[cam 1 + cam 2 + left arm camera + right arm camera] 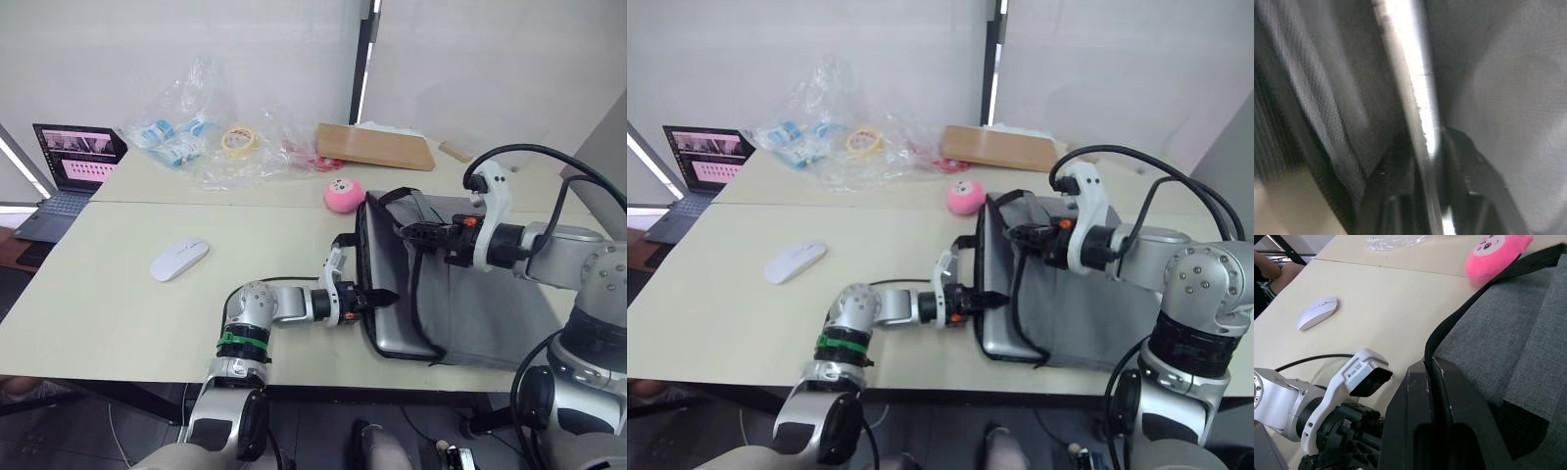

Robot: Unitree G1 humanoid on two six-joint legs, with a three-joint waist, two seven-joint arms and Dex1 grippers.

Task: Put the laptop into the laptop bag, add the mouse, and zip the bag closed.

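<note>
1. The small dark laptop (73, 166) with its lit screen sat far to the left of the laptop bag (490, 304), at the table's (118, 323) far corner; it was not part of the job.
2. The mouse (179, 259) lay bare on the table, well to the left of the bag, so adding it was not yet done.
3. The left gripper (377, 297) reached in level from the left, with its forearm low over the table. Its tips met the bag's open left edge, where the silver laptop (392, 338) showed inside. Its fingers appeared pressed together on the laptop's edge, judging by the left wrist view.
4. The pink toy (342, 194) rested just beyond the bag's far left corner.
5. The right gripper (416, 235) stretched across the bag from the right, pinching the black strap (1469, 308) and lifting the mouth open.
6. The step in hand looked like seating the laptop fully; next, the left arm would need to push it deeper, then fetch the mouse.
</note>
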